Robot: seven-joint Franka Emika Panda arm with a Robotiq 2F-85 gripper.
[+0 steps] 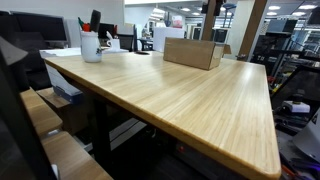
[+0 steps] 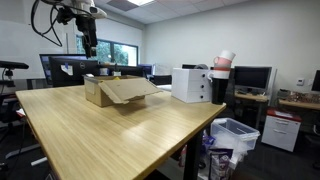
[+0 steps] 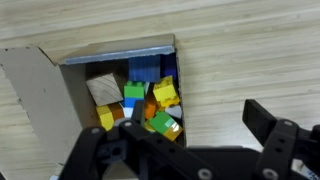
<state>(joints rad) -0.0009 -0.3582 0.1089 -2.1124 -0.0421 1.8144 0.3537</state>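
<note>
An open cardboard box (image 3: pixel 72 105) sits on the wooden table (image 3: pixel 250 50), its flap folded out to the left. Inside lie several toy blocks: a yellow one (image 3: pixel 165 93), a green one (image 3: pixel 133 92), a blue one (image 3: pixel 150 70) and a pale cube (image 3: pixel 102 88). My gripper (image 3: pixel 197 120) hangs above the box's right wall, open and holding nothing. One finger is over the blocks and the other finger (image 3: pixel 262 118) is over bare table. In both exterior views the box (image 1: pixel 193 52) (image 2: pixel 115 92) stands on the table, and in an exterior view the gripper (image 2: pixel 90 45) hovers well above it.
A white mug with pens (image 1: pixel 91 45) stands at one far corner of the table (image 1: pixel 200 110). A white case (image 2: pixel 192 84) and stacked cups (image 2: pixel 222 72) also stand on the table, and beyond it are monitors and a bin (image 2: pixel 235 135) on the floor.
</note>
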